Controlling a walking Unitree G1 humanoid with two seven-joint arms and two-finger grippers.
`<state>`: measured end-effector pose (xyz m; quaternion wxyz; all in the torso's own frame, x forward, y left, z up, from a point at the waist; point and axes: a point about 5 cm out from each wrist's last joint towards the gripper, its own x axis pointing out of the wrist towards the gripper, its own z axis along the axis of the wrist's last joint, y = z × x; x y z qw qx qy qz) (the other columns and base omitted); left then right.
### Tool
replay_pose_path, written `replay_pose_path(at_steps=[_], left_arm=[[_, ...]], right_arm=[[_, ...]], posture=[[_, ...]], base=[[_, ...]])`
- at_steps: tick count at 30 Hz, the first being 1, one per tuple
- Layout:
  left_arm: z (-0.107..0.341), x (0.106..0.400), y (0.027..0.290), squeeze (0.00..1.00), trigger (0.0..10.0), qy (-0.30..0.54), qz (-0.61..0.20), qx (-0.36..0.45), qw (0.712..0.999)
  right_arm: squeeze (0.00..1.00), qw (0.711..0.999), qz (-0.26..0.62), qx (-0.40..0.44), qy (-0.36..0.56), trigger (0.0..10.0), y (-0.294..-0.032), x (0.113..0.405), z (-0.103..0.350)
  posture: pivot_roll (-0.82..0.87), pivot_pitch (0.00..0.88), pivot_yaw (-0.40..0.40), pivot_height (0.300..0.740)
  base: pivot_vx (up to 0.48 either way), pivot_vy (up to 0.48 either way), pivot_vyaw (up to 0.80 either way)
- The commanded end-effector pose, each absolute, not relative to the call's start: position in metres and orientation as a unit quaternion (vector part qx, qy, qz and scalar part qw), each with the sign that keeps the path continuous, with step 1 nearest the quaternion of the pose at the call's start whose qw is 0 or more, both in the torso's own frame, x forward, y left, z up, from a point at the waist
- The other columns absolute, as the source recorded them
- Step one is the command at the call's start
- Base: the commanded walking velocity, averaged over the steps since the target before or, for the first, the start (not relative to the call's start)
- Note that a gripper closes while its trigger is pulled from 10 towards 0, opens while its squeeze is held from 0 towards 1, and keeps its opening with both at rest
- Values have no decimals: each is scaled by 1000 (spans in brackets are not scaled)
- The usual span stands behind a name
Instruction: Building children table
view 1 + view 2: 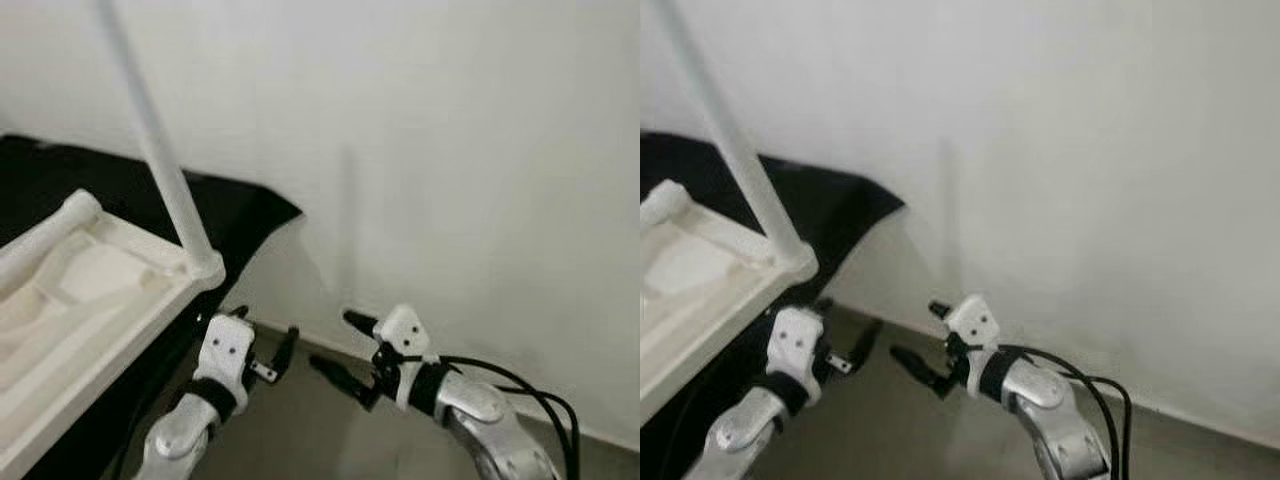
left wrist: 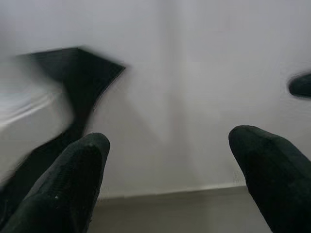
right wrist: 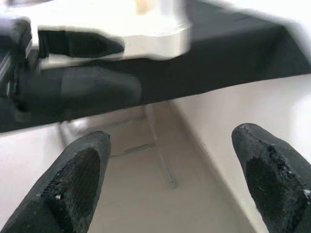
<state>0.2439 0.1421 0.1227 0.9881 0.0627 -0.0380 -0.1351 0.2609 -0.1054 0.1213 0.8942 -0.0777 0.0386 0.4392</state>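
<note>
Two claws: both are hanging low in front of me, over the bare floor (image 1: 300, 420) by the wall (image 1: 450, 150).
Left claw (image 1: 262, 345): it is sitting just beside the corner of the table, fingers spread wide with nothing between them; in my left wrist view the two black fingertips (image 2: 63, 184) are standing well apart with wall and floor showing between.
Right claw (image 1: 345, 345): it is pointing across toward my left claw, near it but not touching; fingers spread too, gripping nothing, and in my right wrist view the pads (image 3: 77, 179) are wide apart.
Children table (image 1: 90, 300): the white table is lying upside down on my left, its ribbed underside facing up, resting on a black surface (image 1: 130, 190) that is reaching to the wall.
Fitted leg (image 1: 160, 150): one white leg is standing in the corner socket nearest my claws, leaning a little as it is rising out of the top of the picture.
Second socket (image 1: 78, 208): another round white corner piece is showing farther back on the frame; what is fitted in it I cannot tell.
Cable (image 1: 540, 400): a black cable is looping off my right forearm.
Right wrist view: it is looking at my left gripper's fingers and the white table edge (image 3: 121, 24) above the black surface, blurred.
</note>
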Motion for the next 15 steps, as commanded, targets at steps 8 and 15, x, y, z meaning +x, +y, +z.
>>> replay_pose_path(at_steps=[8, 15], left_arm=[[120, 252, 143, 0, 10000, -27, -121, 75, 989], [119, 253, 144, 0, 10000, -25, -111, 83, 990]], right_arm=[[0, 883, 454, -116, 30, 10000, -106, 266, 120], [0, 884, 453, -113, 28, 10000, -108, 273, 118]], posture=[[-41, 139, -89, 740], [-30, 136, -72, 740]], base=[[0, 0, 798], [0, 0, 794]])
